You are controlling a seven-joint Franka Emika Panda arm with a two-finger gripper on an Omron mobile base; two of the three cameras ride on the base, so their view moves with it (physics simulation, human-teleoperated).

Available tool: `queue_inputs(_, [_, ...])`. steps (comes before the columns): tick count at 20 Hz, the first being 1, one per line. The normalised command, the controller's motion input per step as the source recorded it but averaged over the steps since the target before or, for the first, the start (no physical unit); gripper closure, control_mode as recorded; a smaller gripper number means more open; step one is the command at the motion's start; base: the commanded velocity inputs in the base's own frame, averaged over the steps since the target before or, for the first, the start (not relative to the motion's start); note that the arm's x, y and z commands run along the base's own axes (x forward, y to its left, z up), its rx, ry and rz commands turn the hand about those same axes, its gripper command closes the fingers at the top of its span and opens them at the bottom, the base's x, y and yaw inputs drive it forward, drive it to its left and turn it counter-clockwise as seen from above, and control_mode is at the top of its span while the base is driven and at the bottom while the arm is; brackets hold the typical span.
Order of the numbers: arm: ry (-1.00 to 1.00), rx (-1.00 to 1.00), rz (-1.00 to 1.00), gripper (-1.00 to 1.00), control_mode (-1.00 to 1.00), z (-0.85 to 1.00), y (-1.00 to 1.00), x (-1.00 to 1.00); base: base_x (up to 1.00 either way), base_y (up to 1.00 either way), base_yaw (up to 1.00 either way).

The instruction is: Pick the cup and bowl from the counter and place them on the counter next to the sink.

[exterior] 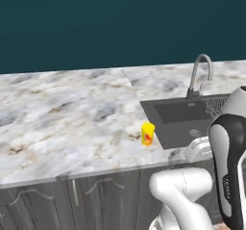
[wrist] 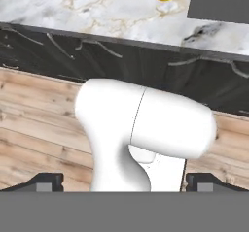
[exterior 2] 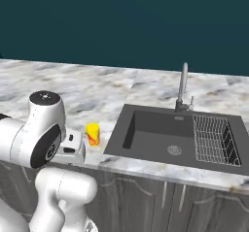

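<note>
Presently: gripper (wrist: 124,180) spread wide, holding nothing, touching nothing. 1 yellow cup (exterior: 148,134) upright on counter (exterior: 62,113), just beside sink (exterior: 185,116).

A yellow cup (exterior 2: 93,133) stands on the counter (exterior 2: 97,88) just left of the sink (exterior 2: 175,134).

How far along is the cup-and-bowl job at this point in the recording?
Partly done, by the look of it. A yellow cup already stands upright on the marble counter, just beside the sink. Nothing is in hand: the gripper is open and empty, pointing down over the wood floor in front of the cabinets. What is left is the bowl, which still has to be fetched and set near the sink.
</note>
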Motion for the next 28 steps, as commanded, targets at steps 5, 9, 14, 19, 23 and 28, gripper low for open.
queue_inputs(5, [0.00,0.00,0.00,-1.00,1.00,0.00,0.00,0.00,-0.73,0.17,-0.03])
queue_inputs(9, [0.00,0.00,0.00,-1.00,1.00,0.00,0.00,0.00,0.00,0.03,0.18])
queue_inputs(14, [0.00,0.00,0.00,-1.00,1.00,0.00,0.00,0.00,0.00,0.14,0.51])
queue_inputs(19, [0.00,0.00,0.00,-1.00,1.00,0.00,0.00,0.00,0.00,0.06,0.65])
queue_inputs(23, [0.00,0.00,0.00,-1.00,1.00,0.00,0.00,0.00,0.00,0.00,0.70])
queue_inputs(28, [0.00,0.00,0.00,-1.00,1.00,0.00,0.00,0.00,0.00,0.00,0.72])
